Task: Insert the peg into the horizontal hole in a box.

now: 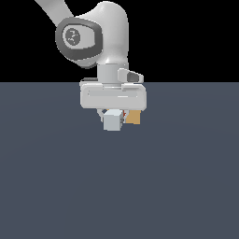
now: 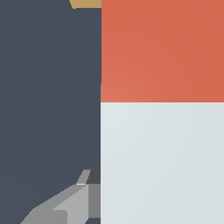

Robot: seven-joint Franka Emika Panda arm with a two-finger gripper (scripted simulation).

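Where tool (image 1: 113, 115) grips, square peg (image 1: 112, 121) looks smooth.

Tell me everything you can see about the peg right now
The peg is a square-section bar with flat, matte faces, light grey-white along one stretch and red-orange at the other end. In the wrist view it fills much of the frame, a grey finger against its side. In the exterior view its grey-white end face points at the camera, just under the gripper, which appears to hold it above the floor. The tan box sits close behind it; contact between them cannot be judged.
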